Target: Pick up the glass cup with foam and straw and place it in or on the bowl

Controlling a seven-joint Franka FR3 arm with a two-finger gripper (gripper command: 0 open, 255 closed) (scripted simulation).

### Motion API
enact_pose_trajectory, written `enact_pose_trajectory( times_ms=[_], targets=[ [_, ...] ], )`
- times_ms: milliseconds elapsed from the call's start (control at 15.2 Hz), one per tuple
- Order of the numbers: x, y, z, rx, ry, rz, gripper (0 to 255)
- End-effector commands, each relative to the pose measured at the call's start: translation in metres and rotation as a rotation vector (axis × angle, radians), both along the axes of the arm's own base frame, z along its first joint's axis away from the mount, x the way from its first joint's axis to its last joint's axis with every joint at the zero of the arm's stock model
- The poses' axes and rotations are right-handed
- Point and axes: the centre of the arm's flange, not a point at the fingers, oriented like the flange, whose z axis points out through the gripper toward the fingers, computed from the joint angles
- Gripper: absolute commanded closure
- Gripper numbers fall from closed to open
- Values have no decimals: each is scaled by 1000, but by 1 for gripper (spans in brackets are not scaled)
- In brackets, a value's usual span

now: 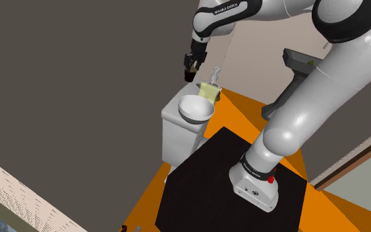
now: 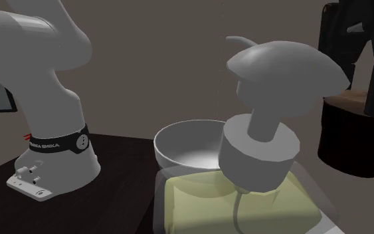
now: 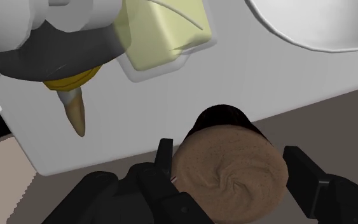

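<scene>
the dark, foam-topped cup [image 3: 228, 181] is pinched between the fingers of the claw [image 3: 229, 153], apparently clear of the white table [image 3: 95, 149]. judged rigid, smooth, fragile and light; keep the grip mid-wall. the bowl [image 3: 311, 28] lies beyond the claw.

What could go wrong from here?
1. The soap dispenser stands close beside the bowl; the cup held in the end effector could clip its pump head on the way over.
2. The bowl is rounded and sits by the white cabinet corner; the cup may tip or shove it.
</scene>
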Motion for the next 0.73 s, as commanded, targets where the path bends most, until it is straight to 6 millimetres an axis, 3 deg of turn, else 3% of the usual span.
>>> enact_pose_trajectory(
  times_ms=[0, 330, 660],
  targets=[
    [0, 0, 11, 0, 0, 0, 255],
    [0, 0, 35, 0, 0, 0, 255],
    [-50, 43, 39, 0, 0, 0, 255]
  ],
)
